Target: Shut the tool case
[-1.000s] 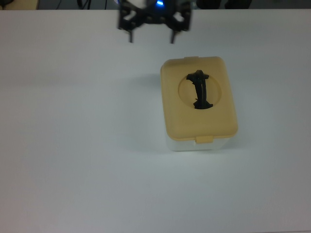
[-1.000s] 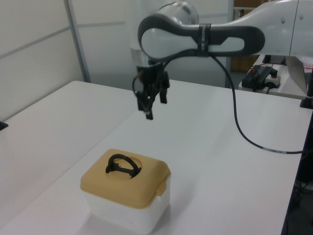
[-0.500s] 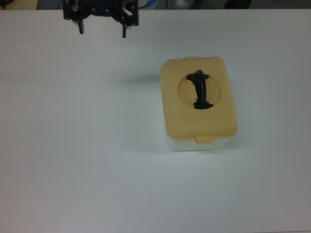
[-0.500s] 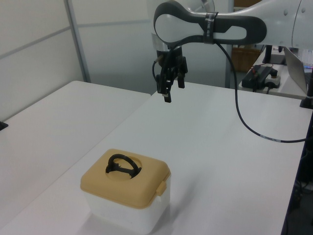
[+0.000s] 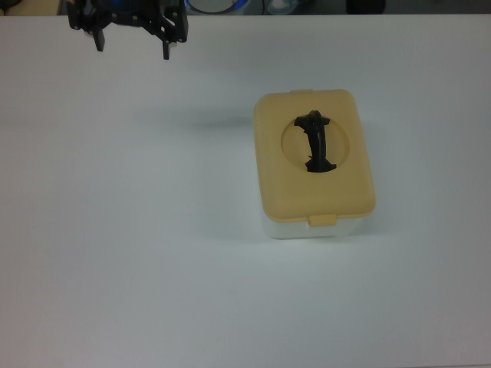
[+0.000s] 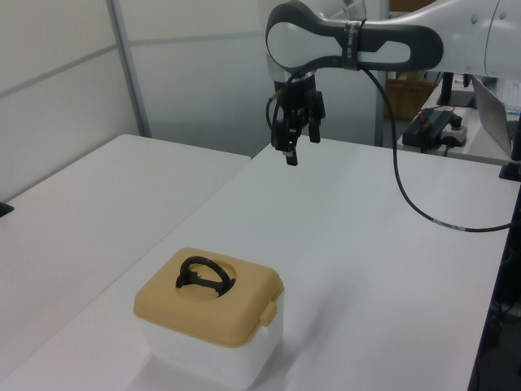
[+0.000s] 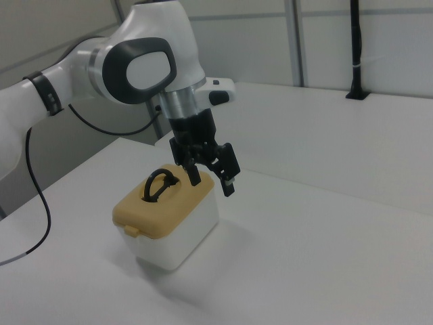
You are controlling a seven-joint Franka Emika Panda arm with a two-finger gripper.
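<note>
We saw the tool case (image 5: pixel 314 165) sitting on the white counter (image 5: pixel 138 253), right of centre in the top view and low in the left view, with its tan lid (image 6: pixel 208 296) lying flat over the white body and the black handle (image 5: pixel 315 142) standing up from the round recess. Our hand (image 5: pixel 130 44) hung at the upper left of the top view, well apart from the case, its fingers spread apart and gripping nothing.
</note>
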